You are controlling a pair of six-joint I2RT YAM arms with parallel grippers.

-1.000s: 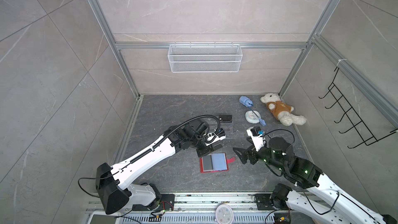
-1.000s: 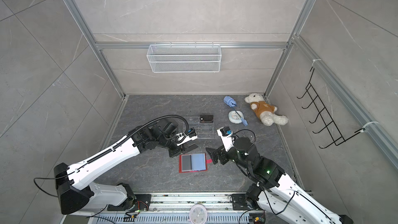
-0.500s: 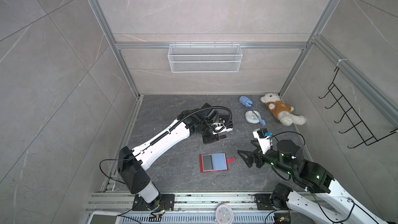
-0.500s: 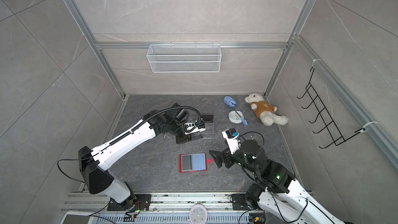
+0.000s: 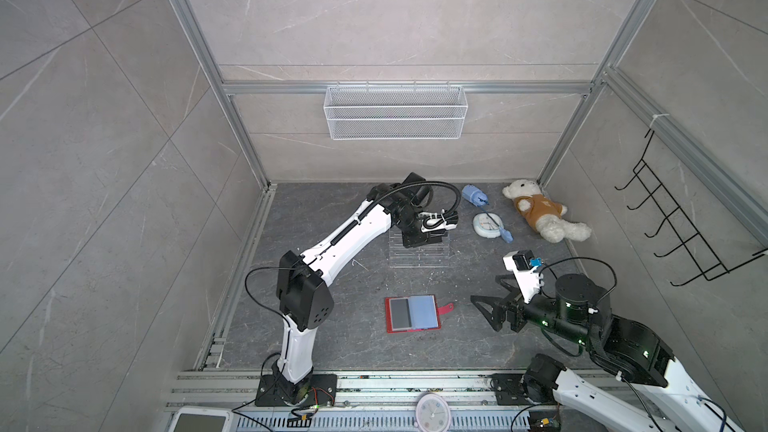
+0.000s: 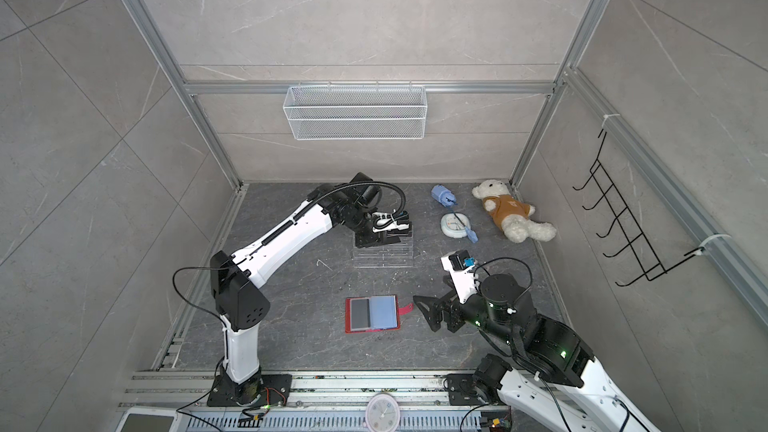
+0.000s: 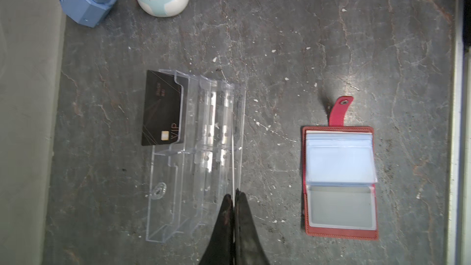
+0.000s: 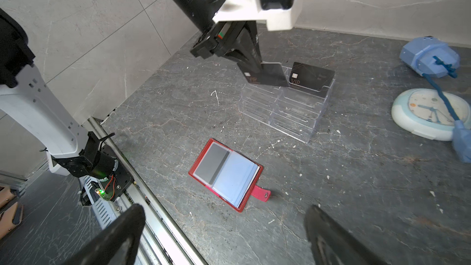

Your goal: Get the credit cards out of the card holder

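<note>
The red card holder [image 5: 432, 324] [image 6: 390, 326] lies open on the floor, pale blue sleeve up, with a grey striped rectangle under its clear sleeve [image 8: 211, 164]. My left gripper [image 5: 422, 241] [image 7: 234, 195] is shut on one black credit card [image 8: 270, 75], held upright over the clear acrylic stand [image 8: 288, 108]; in the left wrist view that card [image 7: 233, 136] shows edge-on. A second black credit card [image 7: 163, 108] marked VIP stands in the stand's back tier. My right gripper [image 5: 486, 313] [image 8: 224, 210] hovers open just right of the card holder's snap tab [image 5: 446, 308], holding nothing.
A teddy bear [image 5: 540, 214], a pale round clock [image 5: 487, 225] and a blue faceted object [image 5: 473, 194] lie at the back right. A wire basket [image 5: 395, 112] hangs on the back wall and black hooks [image 5: 681, 234] on the right wall. A rail [image 5: 374, 384] runs along the front.
My left arm has swung away from the card holder to the back, carrying the card over the acrylic stand. My right gripper has drawn back a little to the right, still open.
</note>
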